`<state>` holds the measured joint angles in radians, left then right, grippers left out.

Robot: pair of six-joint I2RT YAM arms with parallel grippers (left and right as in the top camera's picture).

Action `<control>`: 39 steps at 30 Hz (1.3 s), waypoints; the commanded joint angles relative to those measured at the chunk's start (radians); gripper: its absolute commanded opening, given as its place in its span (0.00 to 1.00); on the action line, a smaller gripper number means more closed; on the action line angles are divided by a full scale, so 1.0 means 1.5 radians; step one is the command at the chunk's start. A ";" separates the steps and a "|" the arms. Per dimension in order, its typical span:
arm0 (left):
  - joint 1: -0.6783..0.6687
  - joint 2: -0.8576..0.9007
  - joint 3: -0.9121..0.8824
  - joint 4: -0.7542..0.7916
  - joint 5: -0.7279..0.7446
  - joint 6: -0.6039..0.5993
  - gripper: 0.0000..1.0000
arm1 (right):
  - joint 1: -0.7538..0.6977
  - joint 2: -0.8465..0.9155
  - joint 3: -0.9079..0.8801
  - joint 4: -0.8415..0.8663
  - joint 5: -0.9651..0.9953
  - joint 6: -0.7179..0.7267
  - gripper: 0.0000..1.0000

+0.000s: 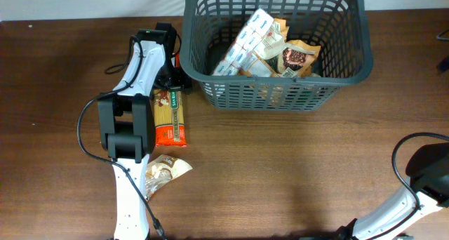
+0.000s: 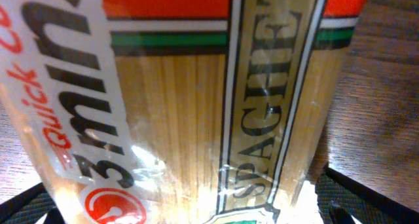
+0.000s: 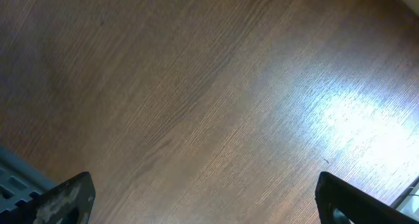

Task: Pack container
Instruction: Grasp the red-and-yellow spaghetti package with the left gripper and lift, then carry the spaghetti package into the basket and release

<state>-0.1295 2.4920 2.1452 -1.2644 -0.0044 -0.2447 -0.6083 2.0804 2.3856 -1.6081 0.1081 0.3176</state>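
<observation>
Left gripper (image 2: 186,207) is gaping astride the orange plastic spaghetti pack (image 2: 183,112) at the dark grey lattice basket's (image 1: 280,96) eight o'clock; right gripper (image 3: 204,198) is gaping too.

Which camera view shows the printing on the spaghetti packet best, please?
The left wrist view: the spaghetti packet fills the frame, so its lettering reads clearly. The overhead view shows only part of the packet lying on the table just left of the container, with the print too small to read. The right wrist view shows none of it.

Brown wood-grain table (image 1: 280,163), pale wall (image 1: 84,1)
</observation>
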 commanded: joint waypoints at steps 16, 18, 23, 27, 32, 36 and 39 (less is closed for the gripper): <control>0.001 0.010 -0.025 -0.001 -0.001 -0.001 0.02 | 0.001 -0.008 -0.004 0.001 0.003 0.007 0.99; 0.007 0.010 -0.019 -0.004 -0.014 -0.002 0.02 | 0.001 -0.008 -0.004 0.001 0.003 0.007 0.99; 0.049 0.005 0.020 -0.030 -0.012 -0.035 0.02 | 0.001 -0.008 -0.004 0.001 0.003 0.007 0.99; 0.100 -0.018 0.082 -0.047 -0.012 -0.057 0.02 | 0.001 -0.008 -0.004 0.001 0.003 0.007 0.99; 0.161 -0.086 0.182 -0.053 -0.012 -0.058 0.02 | 0.001 -0.008 -0.004 0.001 0.003 0.007 0.99; 0.180 -0.160 0.284 -0.048 -0.012 -0.058 0.02 | 0.001 -0.008 -0.004 0.001 0.003 0.007 0.99; 0.167 -0.211 0.353 -0.045 -0.012 -0.057 0.02 | 0.001 -0.008 -0.004 0.001 0.003 0.006 0.99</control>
<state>0.1623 2.3852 2.5401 -1.3392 -0.0322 -0.3157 -0.6083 2.0804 2.3856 -1.6081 0.1081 0.3180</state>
